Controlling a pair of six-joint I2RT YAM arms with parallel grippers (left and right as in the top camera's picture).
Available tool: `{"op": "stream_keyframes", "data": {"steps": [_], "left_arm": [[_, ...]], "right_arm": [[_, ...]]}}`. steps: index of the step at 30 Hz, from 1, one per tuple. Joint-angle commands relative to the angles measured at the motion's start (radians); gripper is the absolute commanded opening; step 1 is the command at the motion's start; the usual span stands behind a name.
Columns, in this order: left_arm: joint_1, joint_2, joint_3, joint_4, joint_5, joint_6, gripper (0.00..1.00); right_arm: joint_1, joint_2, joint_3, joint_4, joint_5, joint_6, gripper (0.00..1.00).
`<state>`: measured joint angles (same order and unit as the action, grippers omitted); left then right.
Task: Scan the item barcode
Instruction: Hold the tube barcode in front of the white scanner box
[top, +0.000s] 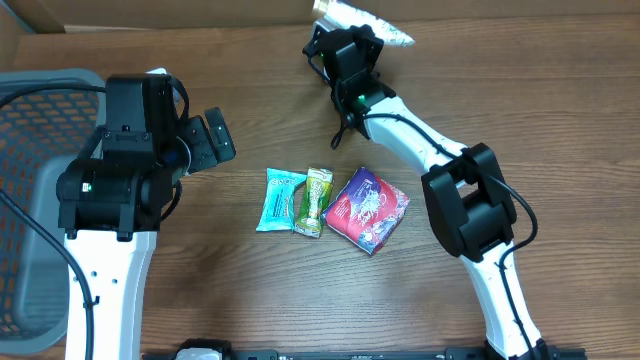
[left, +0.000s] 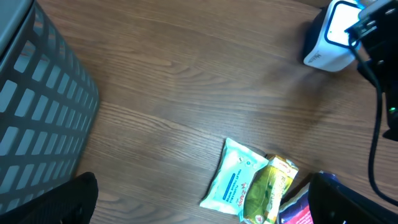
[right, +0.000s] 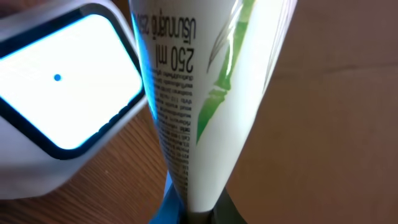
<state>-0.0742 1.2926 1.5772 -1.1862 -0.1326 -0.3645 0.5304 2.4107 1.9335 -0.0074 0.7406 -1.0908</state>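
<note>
Three packets, teal (top: 279, 198), green (top: 316, 201) and purple (top: 366, 208), lie side by side mid-worktop (top: 240, 290) in the overhead view, with a basket (top: 40, 120) at the left by the left tool (top: 212, 138), which gapes wide, holding nothing; the right arm (top: 420, 140) stretches to the far edge, the right tool (top: 345, 42) clamped on a white tube (top: 372, 22). From the left wrist, the scanner (left: 333, 37) stands well beyond the packets, a black cable (left: 376, 112) beside it. From the right wrist, the tube rises from the closed tool, just right of the scanner's lit window.
</note>
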Motion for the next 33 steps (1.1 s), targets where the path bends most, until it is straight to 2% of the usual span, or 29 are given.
{"op": "stream_keyframes", "data": {"steps": [1, 11, 16, 26, 30, 33], "left_arm": [[0.002, 0.003, 0.008, 0.000, -0.012, -0.010, 1.00], [0.002, 0.003, 0.008, 0.000, -0.012, -0.010, 0.99], [0.002, 0.003, 0.008, 0.000, -0.012, -0.010, 1.00], [0.002, 0.003, 0.008, 0.000, -0.012, -0.010, 1.00], [0.002, 0.003, 0.008, 0.000, -0.012, -0.010, 0.99], [0.002, 0.003, 0.008, 0.000, -0.012, -0.010, 0.99]], "right_arm": [[-0.002, 0.012, 0.018, 0.068, -0.033, -0.081, 0.04], [-0.040, 0.072, 0.017, 0.112, 0.011, -0.135, 0.04], [-0.043, 0.071, 0.017, 0.144, 0.106, -0.194, 0.04], [-0.004, 0.033, 0.017, 0.203, 0.146, -0.193, 0.04], [0.021, -0.049, 0.017, 0.113, 0.145, -0.161, 0.04], [0.032, -0.158, 0.017, -0.051, 0.099, -0.082, 0.04]]}}
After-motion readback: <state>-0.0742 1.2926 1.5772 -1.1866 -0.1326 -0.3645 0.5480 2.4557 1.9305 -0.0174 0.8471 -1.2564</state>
